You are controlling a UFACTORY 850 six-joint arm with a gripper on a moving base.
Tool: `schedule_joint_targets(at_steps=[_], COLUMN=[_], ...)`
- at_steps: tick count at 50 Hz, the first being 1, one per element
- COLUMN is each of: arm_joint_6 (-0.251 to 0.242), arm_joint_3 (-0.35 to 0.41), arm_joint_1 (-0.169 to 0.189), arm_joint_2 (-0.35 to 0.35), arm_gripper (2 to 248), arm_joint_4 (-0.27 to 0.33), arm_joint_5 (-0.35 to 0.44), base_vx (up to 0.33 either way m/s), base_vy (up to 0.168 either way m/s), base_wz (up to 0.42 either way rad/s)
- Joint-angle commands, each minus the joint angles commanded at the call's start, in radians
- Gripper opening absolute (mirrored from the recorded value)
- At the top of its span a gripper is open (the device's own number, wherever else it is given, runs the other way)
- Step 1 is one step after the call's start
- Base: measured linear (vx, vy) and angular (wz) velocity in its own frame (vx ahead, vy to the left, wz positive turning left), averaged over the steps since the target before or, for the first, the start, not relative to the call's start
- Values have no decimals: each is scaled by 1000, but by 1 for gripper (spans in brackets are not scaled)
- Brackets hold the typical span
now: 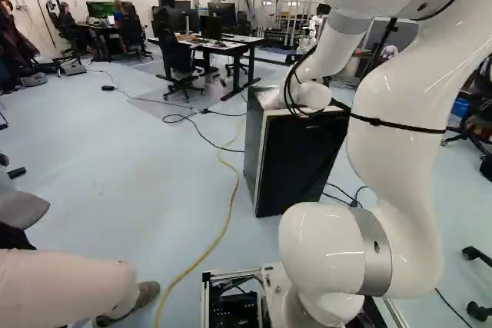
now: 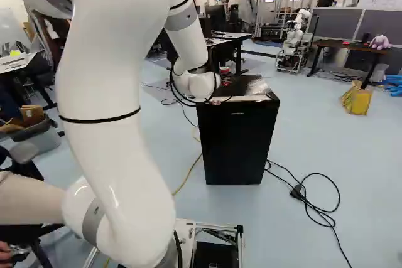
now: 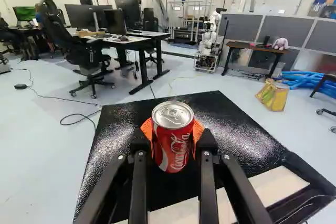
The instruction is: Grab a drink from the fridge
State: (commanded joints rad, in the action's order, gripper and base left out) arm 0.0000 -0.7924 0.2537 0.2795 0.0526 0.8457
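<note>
End effector (image 3: 174, 138) was partly closed, orange pads (image 3: 147, 129) on both sides of the red soda can (image 3: 173, 153), touching it. Grip looked good: can upright, fairly centred between the fingers. Can was over the top of the fridge (image 3: 115, 135), not inside. Couldn't tell whether its base was resting there or just clear.

Arm (image 2: 113, 92) reached forward to the fridge, wrist low by the top's near edge. Fridge door (image 2: 239, 149) looked closed; with the drink up top, it probably didn't need opening.

Status: approach and grasp done, as far as the views showed. Left: a straight lift if it was still down, then back off with the can. No clear sign of a completed lift, so call it well past halfway, not finished.
</note>
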Motion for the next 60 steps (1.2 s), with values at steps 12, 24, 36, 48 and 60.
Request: schedule_joint_targets(at_steps=[12, 24, 36, 48, 60], arm_joint_6=[0, 0, 0, 0, 0], arm_joint_3=[52, 120, 206, 306, 411], arm_joint_1=[-19, -43, -74, -110, -148], arm_joint_2=[-41, -95, -163, -243, -326], arm_gripper=[91, 91, 91, 91, 91], arm_joint_4=[-4, -9, -15, -23, -31], arm_joint_5=[2, 5, 8, 12, 16], base_vx=[0, 0, 0, 0, 0], base_vy=[0, 0, 0, 0, 0], base_wz=[0, 0, 0, 0, 0])
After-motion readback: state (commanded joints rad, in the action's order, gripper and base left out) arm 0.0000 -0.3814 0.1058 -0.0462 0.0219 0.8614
